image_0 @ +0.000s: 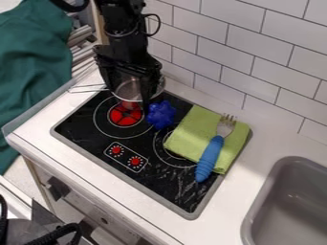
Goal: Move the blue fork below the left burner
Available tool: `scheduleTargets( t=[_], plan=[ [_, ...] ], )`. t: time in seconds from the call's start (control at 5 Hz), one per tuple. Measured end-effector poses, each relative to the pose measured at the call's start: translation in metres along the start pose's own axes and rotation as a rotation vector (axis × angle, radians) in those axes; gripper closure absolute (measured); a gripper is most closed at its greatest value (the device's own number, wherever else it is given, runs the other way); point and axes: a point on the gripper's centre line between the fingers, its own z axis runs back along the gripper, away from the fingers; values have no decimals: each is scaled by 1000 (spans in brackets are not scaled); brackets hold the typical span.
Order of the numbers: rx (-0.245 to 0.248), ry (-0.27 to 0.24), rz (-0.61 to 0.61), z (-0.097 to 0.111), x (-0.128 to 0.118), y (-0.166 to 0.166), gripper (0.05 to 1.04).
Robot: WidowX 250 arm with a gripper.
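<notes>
The gripper (132,92) hangs over the back left of the stove, its fingers apart, with part of a metal pan visible between them. The fork (209,159), with a thick blue handle and metal tines, lies on a folded green cloth at the stove's right side, to the right of and in front of the gripper. Its tines point to the back wall, and the handle's end extends past the cloth's front edge. The left burner (125,115) has a red centre; the gripper is just behind it.
A dark blue lumpy object (161,114) sits between the burners. The green cloth (195,125) partly covers the right burner. A metal pan (129,89) with a wire handle is at the back left. Red knobs (135,161) mark the stove's front; a grey sink (288,201) lies right.
</notes>
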Motion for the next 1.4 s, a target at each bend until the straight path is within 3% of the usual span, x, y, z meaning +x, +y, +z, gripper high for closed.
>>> scheduleTargets(
  t=[0.2,0.4,0.6,0.8,1.0,1.2,1.4],
  plan=[
    [-4,34,6,-8,-7,-1,75],
    [10,70,-35,-18,-22,-27,75],
    [32,49,-83,-26,-31,-64,75],
    [-18,0,-141,-34,-30,-109,75],
    [-38,32,-161,-53,-30,-130,75],
    [-37,39,-123,-66,-21,-134,75],
    [-37,11,-80,-65,-7,-124,75]
  ],
)
